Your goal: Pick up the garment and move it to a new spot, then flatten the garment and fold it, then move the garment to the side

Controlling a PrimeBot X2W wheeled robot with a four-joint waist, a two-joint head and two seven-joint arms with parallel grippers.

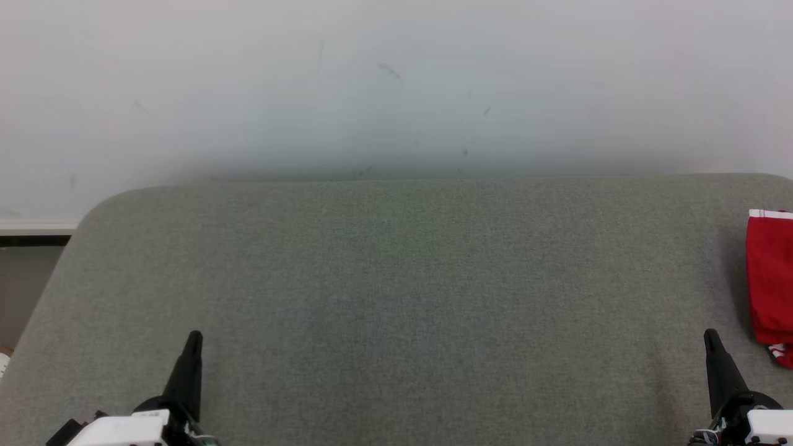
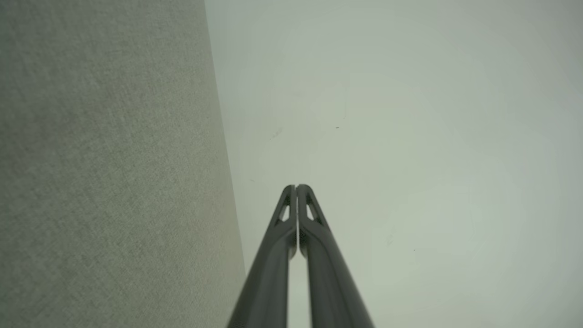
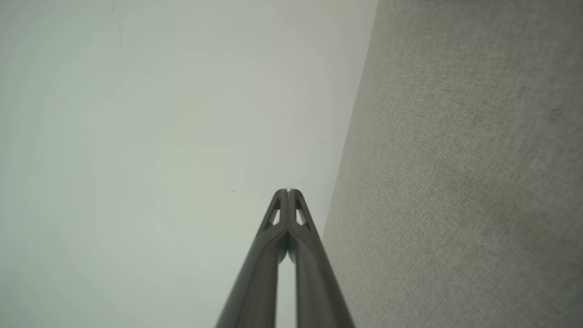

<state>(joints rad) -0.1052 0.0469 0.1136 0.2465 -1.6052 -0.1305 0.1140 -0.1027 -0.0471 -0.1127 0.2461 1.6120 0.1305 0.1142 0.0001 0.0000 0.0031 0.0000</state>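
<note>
Item: garment (image 1: 770, 279) — red cloth with a white band (image 1: 768, 214) along its far edge, lying at the right edge of the grey bench (image 1: 396, 291), partly cut off by the frame, just outside the right hand (image 1: 710, 339). Handling, as judged: light, soft and limp, likely to sag and come unfolded if lifted by one point — best pinched at two corners or along the banded hem. Left hand (image 1: 194, 339) and right hand both closed on nothing, fingers pressed together, well apart at the near corners
</note>
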